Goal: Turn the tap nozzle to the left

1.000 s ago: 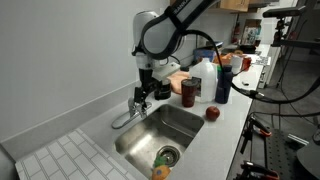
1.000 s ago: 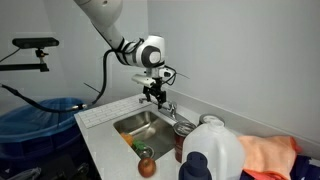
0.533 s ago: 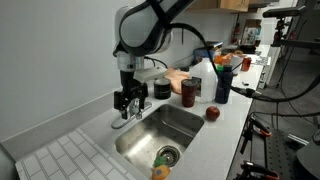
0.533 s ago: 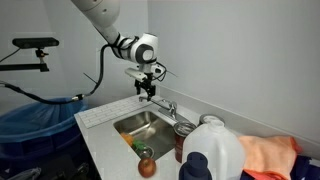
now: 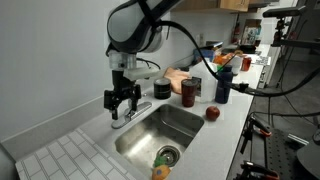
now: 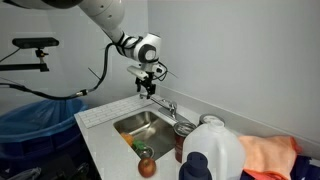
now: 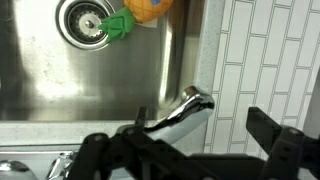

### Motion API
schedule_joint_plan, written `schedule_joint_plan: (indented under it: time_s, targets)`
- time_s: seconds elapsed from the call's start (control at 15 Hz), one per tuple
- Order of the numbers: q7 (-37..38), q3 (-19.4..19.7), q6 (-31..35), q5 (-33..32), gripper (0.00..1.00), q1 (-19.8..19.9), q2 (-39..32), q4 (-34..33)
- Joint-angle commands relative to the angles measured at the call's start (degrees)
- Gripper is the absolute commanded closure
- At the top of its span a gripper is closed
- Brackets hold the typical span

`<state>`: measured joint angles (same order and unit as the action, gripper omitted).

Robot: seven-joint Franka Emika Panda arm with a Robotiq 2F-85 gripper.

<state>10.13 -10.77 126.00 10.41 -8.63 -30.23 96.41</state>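
The tap nozzle point(image 7: 181, 109) is a shiny chrome spout lying over the sink's back rim, its tip close to the white tiled drainboard. It shows in both exterior views point(image 5: 119, 119) point(image 6: 165, 104). My gripper point(image 7: 190, 150) is open, with one dark finger on each side of the spout and touching nothing. In both exterior views the gripper point(image 5: 122, 100) point(image 6: 149, 88) hangs just above the nozzle's outer end, beside the wall. The lever handle is not clearly visible.
The steel sink point(image 5: 172, 119) point(image 6: 133, 120) holds an orange and green toy point(image 7: 143, 12) by the drain point(image 7: 85, 20). A can point(image 5: 189, 92), white jug point(image 5: 204, 76), blue bottle point(image 5: 222, 80) and apple point(image 5: 212, 113) stand on the counter. The tiled drainboard point(image 5: 60, 155) adjoins the sink.
My gripper has moved from the faucet base out along the nozzle toward the drainboard and the wall, and risen slightly. The counter objects have not moved.
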Motion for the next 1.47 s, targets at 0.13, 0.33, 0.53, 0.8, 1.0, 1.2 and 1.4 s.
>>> schedule_joint_plan:
  time_s: [0.13,0.33,0.53,0.8,1.0,1.2,1.4]
  targets:
    - [-1.36,-0.29,2.28,1.95,0.0,-1.76,-7.06,-10.49]
    - [-1.15,0.55,3.91,-0.24,0.0,-3.25,-9.93,-14.66]
    - [-1.11,1.45,5.23,-2.44,0.0,-4.4,-13.0,-19.14]
    - [-1.44,2.12,5.07,-4.58,0.0,-5.08,-16.28,-24.4]
    - [-1.49,2.39,4.87,-5.49,0.0,-5.23,-17.97,-27.11]
    - [-1.59,2.52,5.04,-5.85,0.0,-5.14,-18.81,-28.53]
    - [-1.56,2.61,5.36,-6.12,0.0,-5.08,-18.87,-28.69]
